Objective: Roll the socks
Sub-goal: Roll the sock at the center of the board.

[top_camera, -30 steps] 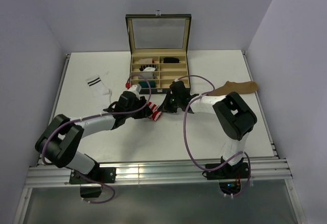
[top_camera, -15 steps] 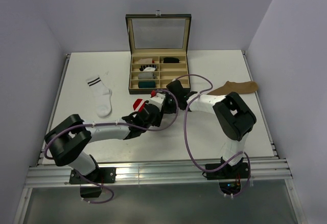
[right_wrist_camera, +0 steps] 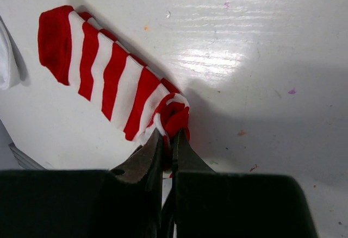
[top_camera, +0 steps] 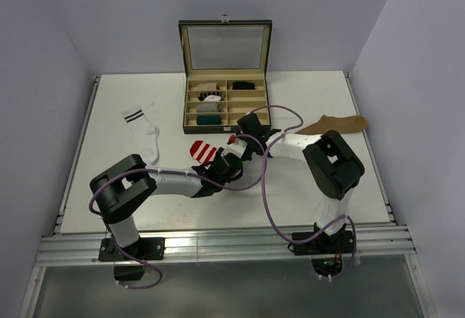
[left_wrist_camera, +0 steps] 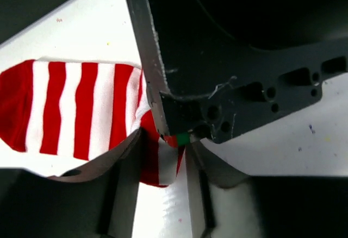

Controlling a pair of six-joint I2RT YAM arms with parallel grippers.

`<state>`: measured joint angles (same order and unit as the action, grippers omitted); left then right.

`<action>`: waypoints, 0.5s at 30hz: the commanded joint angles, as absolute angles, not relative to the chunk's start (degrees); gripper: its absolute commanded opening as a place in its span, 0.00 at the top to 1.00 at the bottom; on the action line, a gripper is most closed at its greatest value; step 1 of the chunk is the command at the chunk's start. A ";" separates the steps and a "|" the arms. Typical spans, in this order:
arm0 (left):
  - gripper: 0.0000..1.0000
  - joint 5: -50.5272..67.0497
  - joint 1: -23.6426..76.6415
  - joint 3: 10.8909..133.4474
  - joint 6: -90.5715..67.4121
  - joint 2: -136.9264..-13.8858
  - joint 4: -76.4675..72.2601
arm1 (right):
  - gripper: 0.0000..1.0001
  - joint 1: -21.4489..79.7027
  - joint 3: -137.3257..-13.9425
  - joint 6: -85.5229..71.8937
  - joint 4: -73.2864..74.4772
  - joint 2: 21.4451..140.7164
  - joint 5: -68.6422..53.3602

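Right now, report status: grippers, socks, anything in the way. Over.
Right gripper shut on striped sock, curled end. Left gripper straddles same end, grip unclear. White sock, brown sock flat, unrolled. Grippers crowded together.

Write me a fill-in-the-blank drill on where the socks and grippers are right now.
The right gripper is shut on the ___ end of the red-and-white striped fabric sock.
The white fabric sock with two dark cuff stripes lies to the robot's ___ of it.
The plain tan-brown fabric sock is touched by ___ gripper.
The dark compartment box has its lid ___.
Missing words: rolled; left; neither; open.
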<state>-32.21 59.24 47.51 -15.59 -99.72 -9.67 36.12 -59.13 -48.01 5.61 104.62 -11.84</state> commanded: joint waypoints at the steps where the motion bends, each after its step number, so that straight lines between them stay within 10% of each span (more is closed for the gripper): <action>1: 0.60 -32.87 59.50 50.36 -14.77 -103.26 -5.37 | 1.00 36.74 -61.17 -47.11 7.65 104.85 -12.57; 9: 0.99 -32.70 59.50 51.07 -15.03 -105.74 -2.81 | 1.00 36.48 -59.68 -48.16 4.40 103.62 -14.59; 15: 0.99 -28.92 58.89 50.80 -15.64 -102.40 -2.46 | 0.85 35.16 -55.73 -49.91 -1.65 99.06 -15.38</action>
